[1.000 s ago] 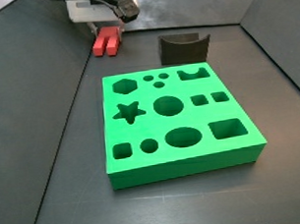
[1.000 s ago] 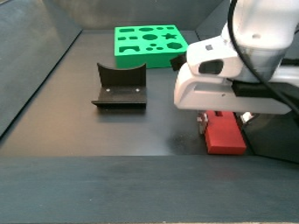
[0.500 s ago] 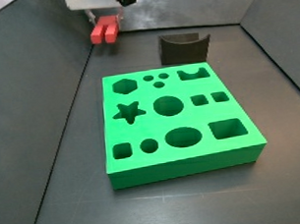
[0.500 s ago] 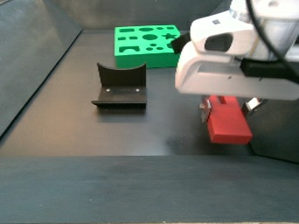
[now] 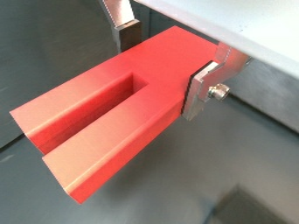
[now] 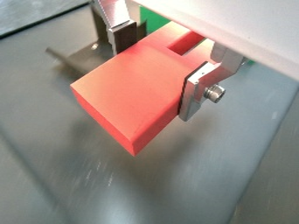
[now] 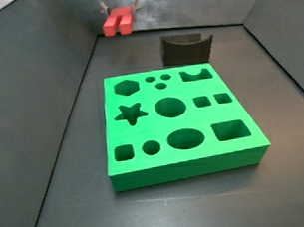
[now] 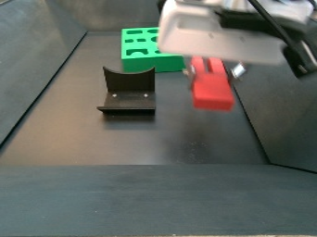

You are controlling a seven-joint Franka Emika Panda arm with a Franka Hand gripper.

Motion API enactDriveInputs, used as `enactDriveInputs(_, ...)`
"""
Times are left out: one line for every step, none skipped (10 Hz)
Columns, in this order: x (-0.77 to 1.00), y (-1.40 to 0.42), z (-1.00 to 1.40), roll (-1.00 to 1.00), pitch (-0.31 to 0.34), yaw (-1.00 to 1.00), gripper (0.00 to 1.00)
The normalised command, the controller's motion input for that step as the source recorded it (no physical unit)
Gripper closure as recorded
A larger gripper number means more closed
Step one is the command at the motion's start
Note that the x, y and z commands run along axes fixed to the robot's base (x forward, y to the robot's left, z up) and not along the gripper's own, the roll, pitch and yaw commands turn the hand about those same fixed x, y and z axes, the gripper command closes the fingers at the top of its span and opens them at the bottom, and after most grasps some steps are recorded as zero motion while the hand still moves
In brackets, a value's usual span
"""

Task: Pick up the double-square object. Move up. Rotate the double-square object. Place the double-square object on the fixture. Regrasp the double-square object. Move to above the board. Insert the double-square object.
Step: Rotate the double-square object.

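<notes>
My gripper is shut on the red double-square object, its silver fingers pressed on both flanks. The notched end with its two prongs shows in one wrist view, the solid end in the other. In both side views the double-square object hangs in the air, well above the floor, under the gripper. The dark fixture stands on the floor apart from it. The green board with its shaped cutouts lies farther along.
Grey walls enclose the dark floor in both side views. The fixture sits just beyond the board's far edge. The board lies clear of the back wall in a side view.
The gripper has risen with the double-square object held in it, lifting it from near the floor to well above it. The board and fixture have not moved.
</notes>
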Motion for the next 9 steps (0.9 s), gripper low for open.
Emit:
enactDriveInputs(0.13, -0.30, 0.14, 0.16, 0.144, 0.05, 1.00)
enactDriveInputs(0.00, 0.00, 0.00, 0.00, 0.000, -1.00, 1.00)
enactDriveInputs(-0.02, 0.05, -0.01, 0.00, -0.001, -1.00, 1.00)
enactDriveInputs(-0.02, 0.05, -0.01, -0.01, -0.002, -1.00, 1.00)
enactDriveInputs(-0.01, 0.05, -0.01, -0.01, -0.002, -1.00, 1.00)
enactDriveInputs(-0.01, 0.03, -0.01, -0.01, -0.002, -1.00, 1.00)
enactDriveInputs(0.00, 0.03, -0.01, -0.01, -0.002, -1.00, 1.00)
enactDriveInputs(0.00, 0.02, 0.00, -0.01, -0.003, -1.00, 1.00)
enactDriveInputs(0.00, 0.02, 0.00, -0.01, -0.003, -1.00, 1.00)
